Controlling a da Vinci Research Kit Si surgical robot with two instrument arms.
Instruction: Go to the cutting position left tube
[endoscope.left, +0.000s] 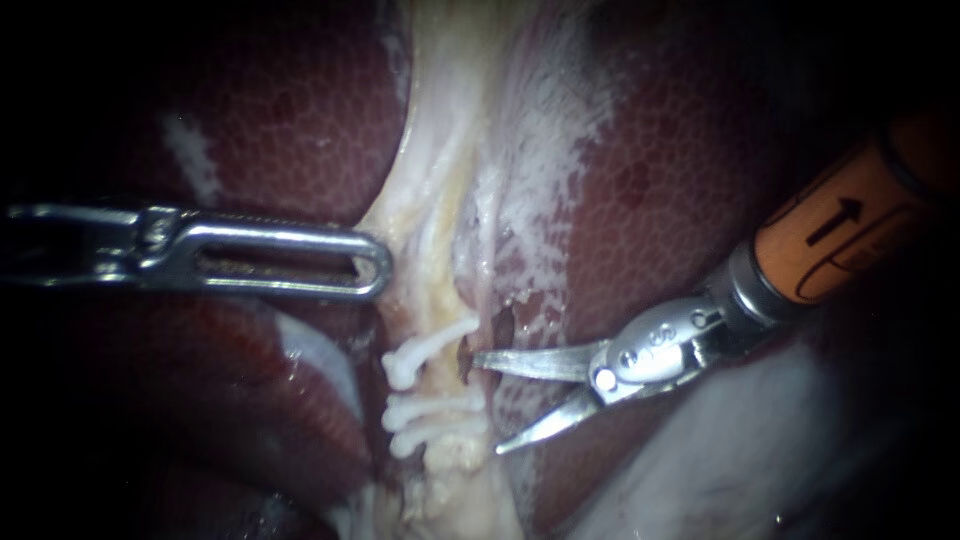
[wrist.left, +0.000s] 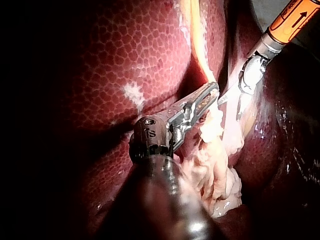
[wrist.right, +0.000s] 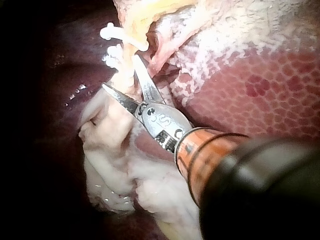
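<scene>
Three white clips (endoscope.left: 432, 395) cross the pale tube (endoscope.left: 440, 300) just ahead of my right instrument (endoscope.left: 488, 403), whose blades stand spread. My left instrument (endoscope.left: 372, 265) meets the tube's opposite side, over mottled red liver (endoscope.left: 650, 230).

Left instrument (endoscope.left: 300, 262) reaches in level from the left, its slotted metal end pointing right. Right instrument (endoscope.left: 490, 403) slants down from the upper right on an orange-sleeved shaft, two thin blades spread apart, pointing left

Surgical lab, evidently (bare liver (endoscope.left: 660, 200), white clips (endoscope.left: 430, 408)).
</scene>
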